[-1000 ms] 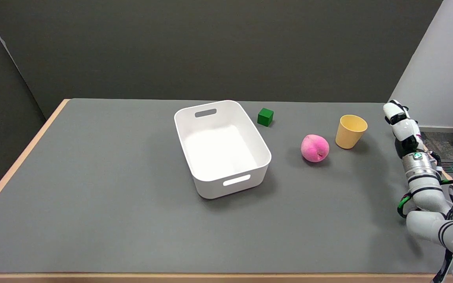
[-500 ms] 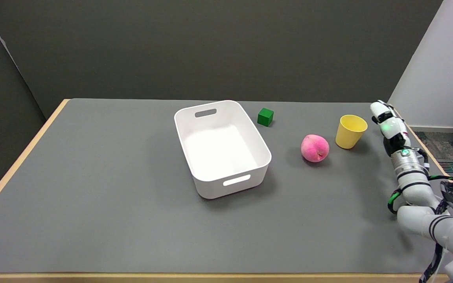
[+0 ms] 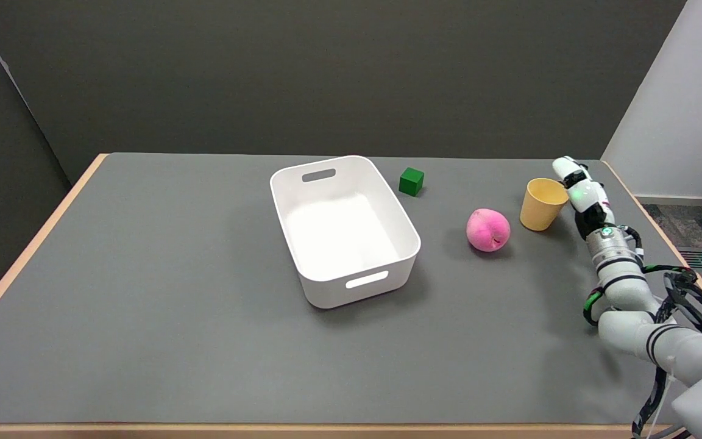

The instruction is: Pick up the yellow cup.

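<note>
While the yellow cup stands upright on the grey table, just right of the pink peach, our right hand sits at its right side, close to or touching the rim; it holds nothing, and we cannot tell how far its fingers are spread. To grasp well, we should wrap the fingers around the wall below the rim, squeeze gently so the cup neither tips nor slides toward the peach, then lift straight up.
</note>
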Available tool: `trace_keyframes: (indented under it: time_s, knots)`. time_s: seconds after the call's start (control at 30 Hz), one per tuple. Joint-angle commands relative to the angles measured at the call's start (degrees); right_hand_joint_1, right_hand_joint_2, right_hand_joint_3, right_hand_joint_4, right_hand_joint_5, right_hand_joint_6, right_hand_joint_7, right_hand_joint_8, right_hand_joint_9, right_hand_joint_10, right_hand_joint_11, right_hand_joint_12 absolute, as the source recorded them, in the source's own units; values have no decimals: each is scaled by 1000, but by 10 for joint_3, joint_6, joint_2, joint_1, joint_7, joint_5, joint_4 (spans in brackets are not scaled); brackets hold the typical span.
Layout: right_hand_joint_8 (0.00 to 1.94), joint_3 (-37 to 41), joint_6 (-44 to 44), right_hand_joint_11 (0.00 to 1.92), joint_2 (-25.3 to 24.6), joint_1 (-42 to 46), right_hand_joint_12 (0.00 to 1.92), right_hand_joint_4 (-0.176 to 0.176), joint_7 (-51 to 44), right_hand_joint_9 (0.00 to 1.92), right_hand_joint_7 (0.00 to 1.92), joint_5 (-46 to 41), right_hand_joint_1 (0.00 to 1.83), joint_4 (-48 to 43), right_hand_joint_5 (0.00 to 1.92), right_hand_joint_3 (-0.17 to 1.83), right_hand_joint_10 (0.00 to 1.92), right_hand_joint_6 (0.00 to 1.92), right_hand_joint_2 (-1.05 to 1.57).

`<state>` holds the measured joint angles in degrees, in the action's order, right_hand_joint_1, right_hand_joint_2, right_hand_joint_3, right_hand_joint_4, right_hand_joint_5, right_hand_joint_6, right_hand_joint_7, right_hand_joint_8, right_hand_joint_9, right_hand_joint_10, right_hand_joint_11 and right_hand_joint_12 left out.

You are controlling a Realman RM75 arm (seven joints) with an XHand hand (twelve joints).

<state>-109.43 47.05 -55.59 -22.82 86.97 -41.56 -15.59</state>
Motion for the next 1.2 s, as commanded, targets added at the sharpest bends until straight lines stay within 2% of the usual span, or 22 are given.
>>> trace_keyframes:
  time_s: [0.03,0.93,1.07,1.2]
  knots:
    - [152,-15,-13,-1,-9,-11,612,-40,-6,40,69,-3,228,8,55,982,247,322,514]
    - [158,-15,3,-1,-16,10,625,-33,-6,35,65,-3,241,4,55,983,246,327,513]
    - [154,-15,3,-1,-16,10,625,-32,-6,39,66,0,264,3,54,983,243,327,514]
    - [146,-15,5,-1,-16,10,622,-33,-6,42,69,1,398,3,52,986,239,327,534]
